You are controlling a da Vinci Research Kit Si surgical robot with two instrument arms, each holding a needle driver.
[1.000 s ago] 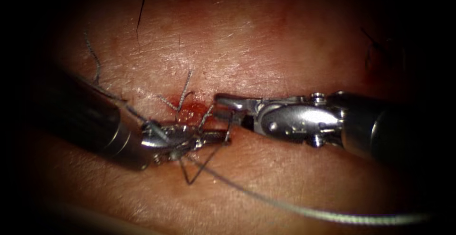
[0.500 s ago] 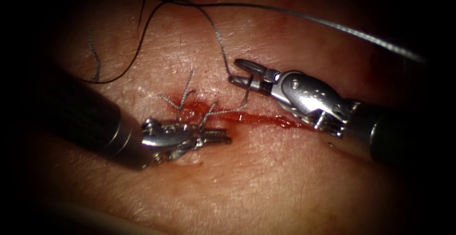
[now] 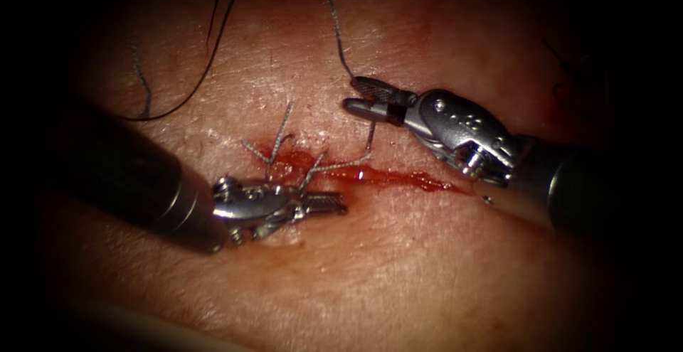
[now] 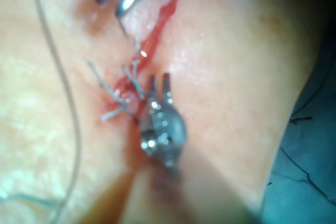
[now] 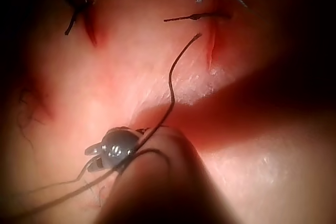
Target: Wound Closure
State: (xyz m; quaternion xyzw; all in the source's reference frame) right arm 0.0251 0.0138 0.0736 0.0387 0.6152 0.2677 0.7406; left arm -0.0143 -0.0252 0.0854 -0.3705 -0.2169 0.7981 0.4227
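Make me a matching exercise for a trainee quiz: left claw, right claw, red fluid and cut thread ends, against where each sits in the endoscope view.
Things:
1. left claw
2. right claw
3. red fluid
4. cut thread ends

Places:
A. pooled along the cut
B. above the cut, with thread running up from its tip
C. lying just below the cut's left part
D. sticking up around the cut's left end

Pairs: 1-C, 2-B, 3-A, 4-D
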